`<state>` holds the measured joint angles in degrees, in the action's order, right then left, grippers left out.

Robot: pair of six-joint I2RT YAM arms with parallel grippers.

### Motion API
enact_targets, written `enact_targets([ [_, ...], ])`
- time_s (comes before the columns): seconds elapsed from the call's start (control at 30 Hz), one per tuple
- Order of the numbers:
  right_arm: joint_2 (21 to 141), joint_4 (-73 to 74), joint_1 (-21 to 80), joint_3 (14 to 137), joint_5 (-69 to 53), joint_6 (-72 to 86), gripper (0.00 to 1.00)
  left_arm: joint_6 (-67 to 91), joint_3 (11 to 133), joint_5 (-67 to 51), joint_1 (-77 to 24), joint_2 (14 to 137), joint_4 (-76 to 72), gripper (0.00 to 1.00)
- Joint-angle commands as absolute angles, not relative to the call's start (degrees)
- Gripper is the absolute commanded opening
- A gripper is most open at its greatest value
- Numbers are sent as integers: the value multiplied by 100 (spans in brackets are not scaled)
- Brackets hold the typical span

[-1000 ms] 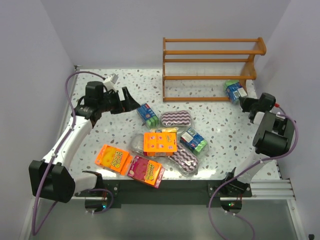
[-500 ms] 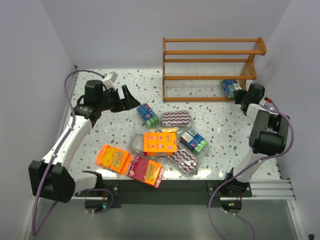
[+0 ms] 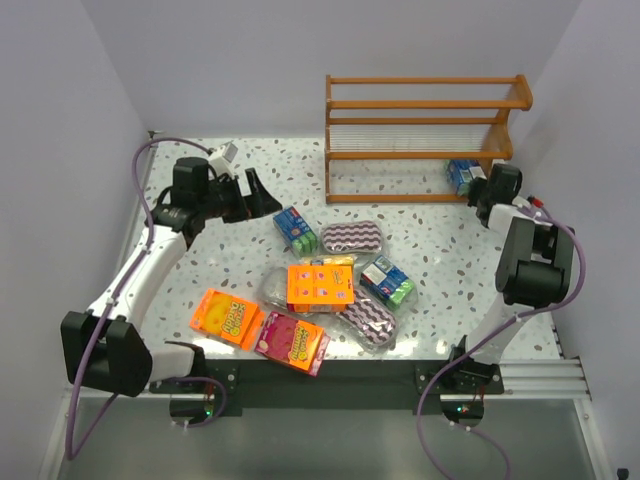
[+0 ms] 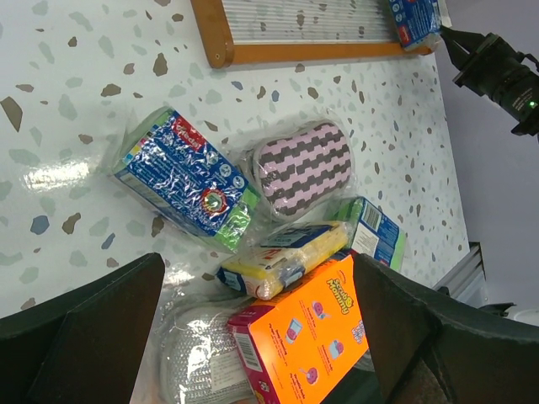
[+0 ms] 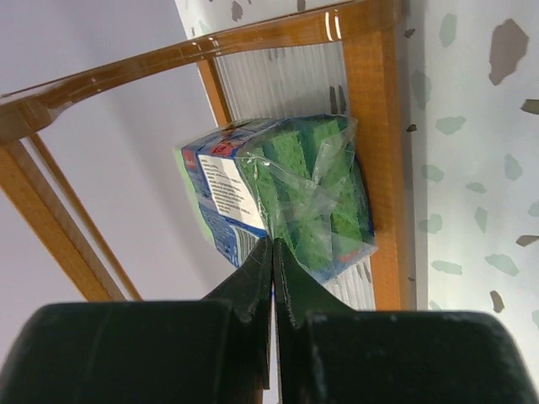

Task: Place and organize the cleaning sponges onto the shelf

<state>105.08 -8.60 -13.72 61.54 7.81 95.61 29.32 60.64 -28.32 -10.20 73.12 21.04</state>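
Observation:
The shelf (image 3: 420,120) stands at the back right. My right gripper (image 3: 476,186) is shut on the clear wrap of a blue-and-green sponge pack (image 5: 286,189), holding it at the right end of the bottom tier, over the wire grid and front rail (image 5: 370,126). My left gripper (image 4: 261,337) is open and empty, hovering above the loose pile. Below it lie a blue-and-green pack (image 4: 185,181), a zigzag oval pad (image 4: 303,164), a yellow block with blue label (image 4: 286,257) and another blue-and-green pack (image 4: 376,231).
An orange box (image 3: 320,286) lies on the pile's middle, over a clear-wrapped grey pad (image 3: 275,285). A second zigzag pad (image 3: 368,322), an orange pack (image 3: 226,316) and a pink pack (image 3: 292,340) lie near the front edge. Walls close in left and right.
My right gripper has shifted the blue-and-green pack a little left and back at the bottom tier's right end. The left arm has barely moved.

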Motion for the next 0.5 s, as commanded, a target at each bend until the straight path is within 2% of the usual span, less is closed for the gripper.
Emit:
enact_targets([
  [0.0,10599,-1326,-1362,6100,1204,9676,0,2830,6328,-2900,-1037,7365,1969,100],
  [0.47,11012,-1599,-1195,6548,1310,9870,0,2812,6354,-2918,-1037,7409,1986,100],
])
